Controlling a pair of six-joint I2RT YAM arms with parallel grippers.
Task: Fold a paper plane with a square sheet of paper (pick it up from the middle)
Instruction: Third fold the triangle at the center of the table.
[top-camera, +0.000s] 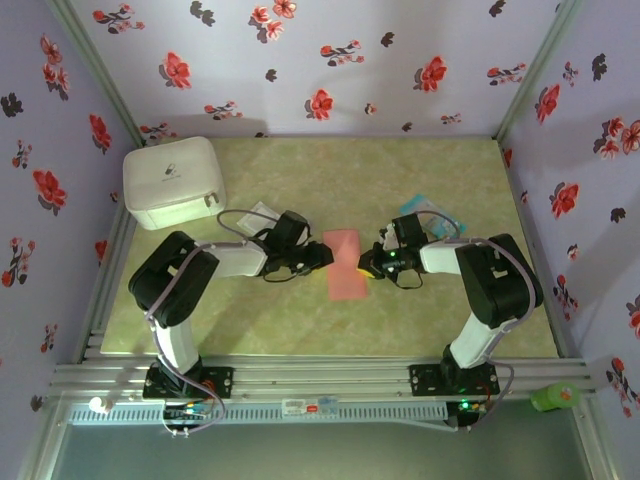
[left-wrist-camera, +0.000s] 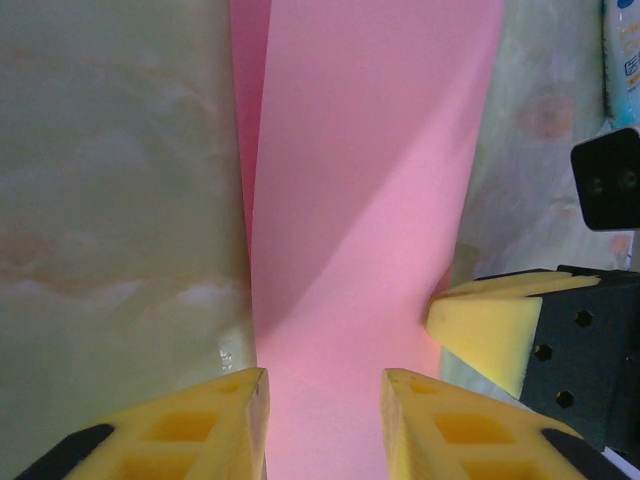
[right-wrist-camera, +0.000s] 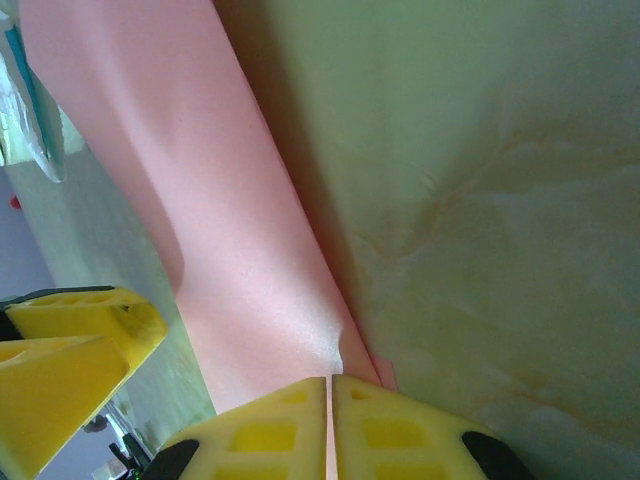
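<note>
I am pinching the square sheet of paper (right-wrist-camera: 230, 260) in my right claw (right-wrist-camera: 330, 398). My left claw (left-wrist-camera: 324, 410) is standing spread, the sheet lying between its fingers.

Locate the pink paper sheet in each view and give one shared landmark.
Top external: pink sheet mid-frame.
Left wrist: centre, from top edge down into the open left hand.
Right wrist: diagonal band, pinched in right hand.
Landmark: teal-and-white packet.

side edges of the sheet of paper (top-camera: 346, 272) covered from above by left tool (top-camera: 324, 256) and right tool (top-camera: 369, 265); teal-and-white packet (left-wrist-camera: 622, 50) cropped at the left wrist view's right edge.
</note>
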